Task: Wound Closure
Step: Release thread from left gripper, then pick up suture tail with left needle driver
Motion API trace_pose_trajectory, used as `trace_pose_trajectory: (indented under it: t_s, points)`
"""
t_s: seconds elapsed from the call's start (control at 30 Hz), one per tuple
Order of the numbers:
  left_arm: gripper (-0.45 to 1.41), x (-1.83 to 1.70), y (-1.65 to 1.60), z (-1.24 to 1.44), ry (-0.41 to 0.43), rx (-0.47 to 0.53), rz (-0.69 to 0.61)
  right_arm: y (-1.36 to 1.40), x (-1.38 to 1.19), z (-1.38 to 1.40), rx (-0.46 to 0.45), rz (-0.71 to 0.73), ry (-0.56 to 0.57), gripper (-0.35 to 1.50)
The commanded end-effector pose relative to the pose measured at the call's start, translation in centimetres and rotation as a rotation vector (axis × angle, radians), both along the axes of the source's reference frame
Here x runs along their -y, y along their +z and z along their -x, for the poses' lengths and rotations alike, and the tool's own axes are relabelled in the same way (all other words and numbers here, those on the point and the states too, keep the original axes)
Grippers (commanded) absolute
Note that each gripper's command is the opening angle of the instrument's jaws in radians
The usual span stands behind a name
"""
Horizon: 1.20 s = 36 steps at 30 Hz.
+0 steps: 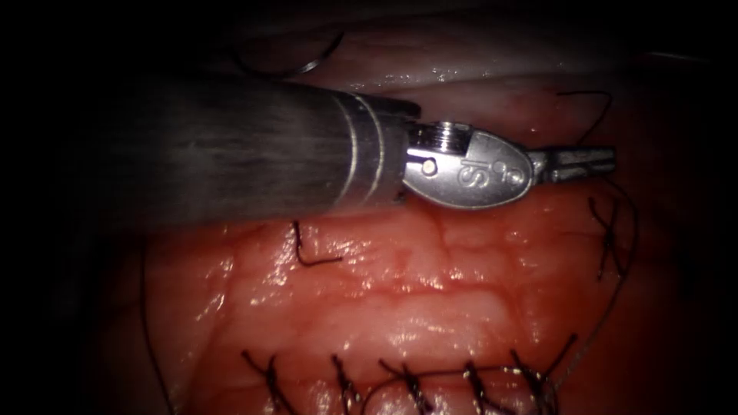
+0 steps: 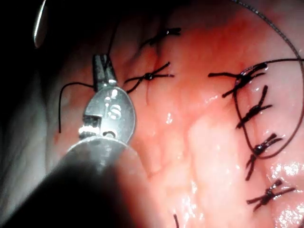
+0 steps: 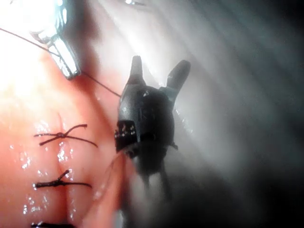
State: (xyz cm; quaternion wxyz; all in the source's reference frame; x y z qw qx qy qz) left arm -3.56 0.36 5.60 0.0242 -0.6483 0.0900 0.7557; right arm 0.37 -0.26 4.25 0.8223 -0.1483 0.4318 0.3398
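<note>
The left pincer [image 1: 588, 163] pinches the thread [image 1: 615, 284] over the soft, slippery tissue [image 1: 400, 292], the right pincer [image 3: 156, 71] spread empty, while the stiff curved needle [image 1: 319, 58], best gripped mid-curve, lies beyond.

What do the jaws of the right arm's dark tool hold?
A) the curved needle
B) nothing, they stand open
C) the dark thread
B: the right arm's dark tool has its jaws spread with nothing between; the left arm's silver tool grips the thin dark thread.
</note>
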Motion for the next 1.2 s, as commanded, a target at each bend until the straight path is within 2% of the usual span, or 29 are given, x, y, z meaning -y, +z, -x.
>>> trace_pose_trajectory:
  t_s: [0.03,0.27,0.3,0.4,0.57,0.6,0.63,0.7,0.73,0.77,0.8,0.87,0.93,1.0,1.07,1.13,1.2]
  points:
    - [-0.45,0.06,0.07,0.07,0.009,-0.004,-0.002,0.06,-0.03,-0.05,0.002,-0.002,-0.004,1.20]
    - [-0.45,0.48,0.13,0.27,0.051,-0.020,-0.018,0.10,-0.09,-0.10,0.017,-0.008,0.003,1.18]
    - [-0.45,0.60,0.14,0.38,0.071,-0.022,-0.021,0.13,-0.10,-0.16,0.016,-0.007,0.004,1.18]
    - [-0.45,0.68,0.15,0.50,0.087,-0.020,-0.033,0.14,-0.10,-0.23,0.010,-0.003,0.006,1.18]
    - [-0.45,0.77,0.20,0.70,0.121,-0.009,-0.075,0.19,-0.05,-0.53,-0.016,0.011,0.004,1.16]
    - [0.02,0.77,0.20,0.71,0.128,-0.007,-0.087,0.20,-0.04,-0.59,-0.020,0.009,-0.002,1.16]
    - [0.02,0.77,0.20,0.71,0.128,-0.007,-0.087,0.20,-0.04,-0.59,-0.020,0.009,-0.002,1.16]
    - [0.58,0.77,0.19,0.68,0.136,0.003,-0.122,0.21,-0.03,-0.68,-0.029,0.011,-0.007,1.16]
    - [0.73,0.77,0.17,0.65,0.135,0.006,-0.140,0.21,-0.02,-0.72,-0.031,0.010,-0.009,1.16]
    - [0.96,0.79,0.12,0.59,0.136,0.016,-0.187,0.22,-0.01,-0.79,-0.036,0.004,-0.019,1.14]
    - [1.08,0.80,0.08,0.54,0.140,0.022,-0.200,0.22,-0.01,-0.82,-0.037,0.005,-0.019,1.14]
    - [1.15,0.81,-0.03,0.42,0.144,0.030,-0.230,0.22,-0.01,-0.87,-0.041,0.006,-0.020,1.14]
    - [1.16,0.81,-0.10,0.33,0.140,0.028,-0.246,0.23,-0.01,-0.89,-0.043,0.006,-0.020,1.14]
    - [1.20,0.83,-0.32,0.04,0.132,0.013,-0.264,0.23,-0.01,-0.98,-0.052,0.007,-0.022,1.16]
    - [1.15,0.84,-0.42,-0.10,0.122,-0.008,-0.275,0.23,-0.01,-1.01,-0.055,0.008,-0.023,1.16]
    - [0.98,0.84,-0.59,-0.36,0.097,-0.043,-0.299,0.23,0.02,-1.05,-0.060,0.010,-0.027,1.16]
    - [0.61,0.84,-0.74,-0.63,0.065,-0.089,-0.312,0.24,0.07,-1.11,-0.067,0.013,-0.042,1.16]
